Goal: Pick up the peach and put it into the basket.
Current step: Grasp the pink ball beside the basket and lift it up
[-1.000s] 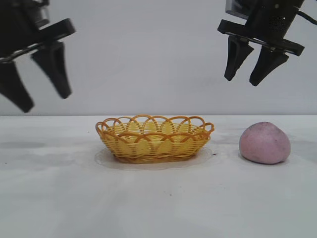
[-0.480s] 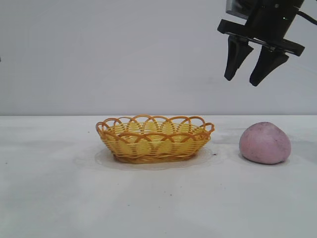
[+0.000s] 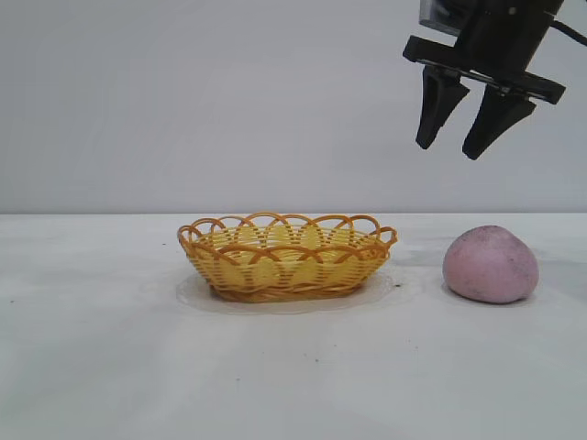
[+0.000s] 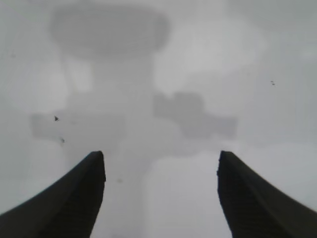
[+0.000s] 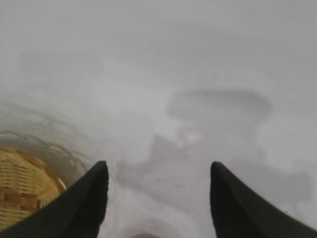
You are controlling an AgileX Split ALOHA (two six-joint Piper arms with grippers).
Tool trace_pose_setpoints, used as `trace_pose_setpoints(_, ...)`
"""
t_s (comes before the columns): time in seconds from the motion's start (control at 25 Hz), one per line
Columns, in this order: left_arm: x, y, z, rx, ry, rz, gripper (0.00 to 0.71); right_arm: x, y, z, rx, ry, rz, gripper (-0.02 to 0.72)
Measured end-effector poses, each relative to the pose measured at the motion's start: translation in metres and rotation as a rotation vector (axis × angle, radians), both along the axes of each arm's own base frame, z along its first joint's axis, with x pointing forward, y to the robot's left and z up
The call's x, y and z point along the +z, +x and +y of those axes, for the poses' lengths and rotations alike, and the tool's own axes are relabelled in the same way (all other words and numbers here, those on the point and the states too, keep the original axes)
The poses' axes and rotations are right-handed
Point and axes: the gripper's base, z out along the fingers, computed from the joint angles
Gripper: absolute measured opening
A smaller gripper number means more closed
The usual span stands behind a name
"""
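The pink-mauve peach sits on the white table at the right. The yellow woven basket stands at the table's middle, empty; a part of it shows in the right wrist view. My right gripper hangs open and empty high above the table, over the gap between basket and peach, slightly left of the peach. In its wrist view a sliver of the peach shows at the frame's edge. My left gripper is out of the exterior view; its wrist view shows it open over bare table.
The white table stretches wide to the left and front of the basket. A plain grey wall stands behind.
My left gripper has gone out of the exterior view at the upper left. The right gripper, the peach and the basket have not moved.
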Motion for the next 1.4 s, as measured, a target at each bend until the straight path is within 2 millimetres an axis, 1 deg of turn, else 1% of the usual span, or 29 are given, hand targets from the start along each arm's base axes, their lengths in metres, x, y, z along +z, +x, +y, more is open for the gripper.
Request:
trace_pose_setpoints(0.08, 0.014, -0.023, -0.001, 0.003, -0.018, -0.054, 0.43, 0.0, -0.001, 0.0, 0.003, -0.002, 0.007, 0.381)
trace_pose_setpoints(0.2, 0.025, -0.055, -0.002, 0.005, -0.03, -0.121, 0.43, -0.001, -0.001, 0.0, 0.005, -0.001, 0.016, 0.381)
trace_pose_setpoints(0.24, 0.026, -0.066, -0.002, 0.004, -0.03, -0.134, 0.43, -0.001, -0.002, 0.0, 0.007, -0.002, 0.022, 0.381)
trace_pose_setpoints(0.36, 0.024, -0.098, -0.002, 0.001, -0.033, -0.16, 0.43, -0.001, -0.003, 0.0, 0.011, -0.002, 0.033, 0.381)
trace_pose_setpoints(0.56, 0.007, -0.148, -0.003, -0.002, -0.051, -0.209, 0.43, -0.001, -0.004, 0.0, 0.014, -0.002, 0.04, 0.381)
trace_pose_setpoints(0.76, -0.005, -0.192, -0.003, 0.012, -0.074, -0.351, 0.43, -0.001, -0.004, 0.0, 0.016, -0.005, 0.045, 0.381)
trace_pose_setpoints(0.88, -0.004, -0.213, -0.003, 0.017, -0.085, -0.476, 0.43, -0.002, -0.005, 0.0, 0.021, -0.008, 0.052, 0.381)
trace_pose_setpoints(0.96, -0.005, -0.225, -0.003, 0.018, -0.09, -0.546, 0.43, -0.002, -0.006, 0.0, 0.024, -0.011, 0.059, 0.381)
trace_pose_setpoints(1.04, -0.005, -0.229, -0.002, 0.019, -0.088, -0.575, 0.43, -0.002, -0.006, 0.0, 0.027, -0.013, 0.065, 0.381)
trace_pose_setpoints(1.2, -0.005, -0.23, -0.002, 0.021, -0.084, -0.579, 0.43, -0.001, -0.009, -0.001, 0.039, -0.026, 0.078, 0.381)
trace_pose_setpoints(1.4, -0.006, -0.229, 0.002, 0.048, -0.047, -0.578, 0.43, 0.012, -0.015, -0.004, 0.067, -0.055, 0.08, 0.381)
